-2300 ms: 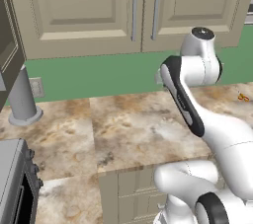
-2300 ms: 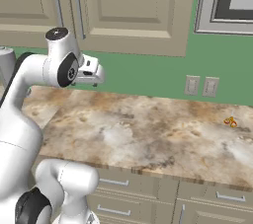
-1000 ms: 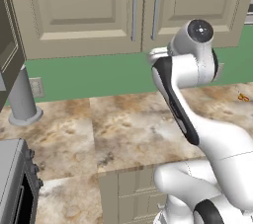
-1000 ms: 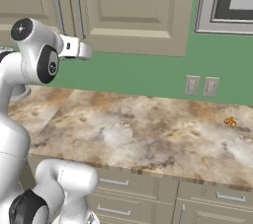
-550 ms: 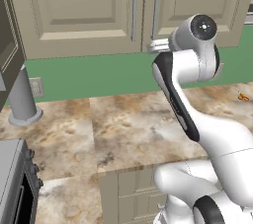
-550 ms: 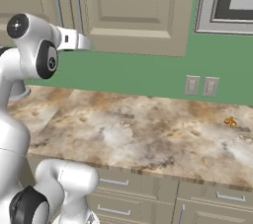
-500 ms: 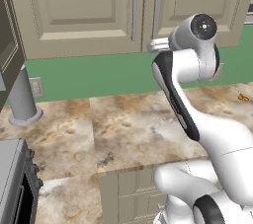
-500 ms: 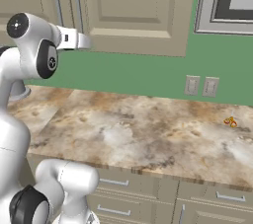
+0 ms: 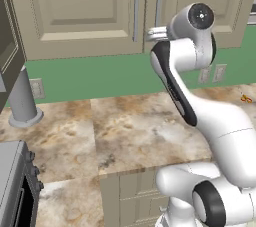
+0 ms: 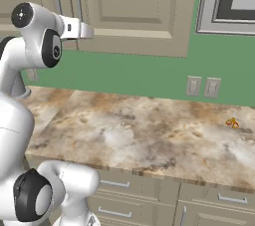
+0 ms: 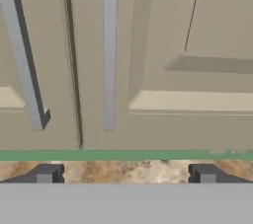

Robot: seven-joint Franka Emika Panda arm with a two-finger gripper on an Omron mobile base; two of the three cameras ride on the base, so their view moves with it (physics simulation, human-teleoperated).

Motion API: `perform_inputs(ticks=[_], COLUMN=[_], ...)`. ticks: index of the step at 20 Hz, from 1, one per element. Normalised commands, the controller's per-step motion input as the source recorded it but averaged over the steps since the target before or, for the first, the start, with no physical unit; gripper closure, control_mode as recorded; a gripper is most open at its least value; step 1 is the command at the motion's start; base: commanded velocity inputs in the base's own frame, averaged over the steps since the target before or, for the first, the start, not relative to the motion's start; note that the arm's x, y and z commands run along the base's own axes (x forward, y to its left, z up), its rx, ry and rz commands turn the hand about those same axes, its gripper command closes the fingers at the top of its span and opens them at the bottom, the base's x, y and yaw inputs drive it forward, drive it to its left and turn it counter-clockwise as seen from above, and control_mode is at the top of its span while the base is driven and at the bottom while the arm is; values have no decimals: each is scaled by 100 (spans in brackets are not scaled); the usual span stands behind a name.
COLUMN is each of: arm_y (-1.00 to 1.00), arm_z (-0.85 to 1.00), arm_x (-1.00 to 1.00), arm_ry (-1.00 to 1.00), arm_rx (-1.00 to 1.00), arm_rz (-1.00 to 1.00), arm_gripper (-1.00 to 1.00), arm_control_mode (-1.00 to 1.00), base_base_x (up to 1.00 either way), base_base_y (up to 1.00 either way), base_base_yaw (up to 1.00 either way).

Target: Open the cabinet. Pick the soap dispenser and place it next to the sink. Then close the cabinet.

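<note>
From the left, the cabinet [image 9: 100, 16] is shut, high on the wall, and the counter [image 9: 130, 131] below has lots of bare room out to its front edge. From the right, the gripper [image 10: 82, 30] sits up by the door's bottom edge. In the hand view its fingers [image 11: 47, 173] are spread wide, holding nothing — the handle [image 11: 109, 50] is straight ahead between them, and no writing shows.
</note>
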Motion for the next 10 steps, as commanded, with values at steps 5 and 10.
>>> perform_inputs(ticks=[5,10], arm_y=[1,0], arm_z=[29,27], arm_x=[44,43], arm_ry=[0,0], arm_rx=[0,0], arm_rz=[0,2], arm_gripper=[-100,-100], arm_control_mode=[-100,-100], base_base_x=[0,0], base_base_y=[0,0], base_base_yaw=[0,0])
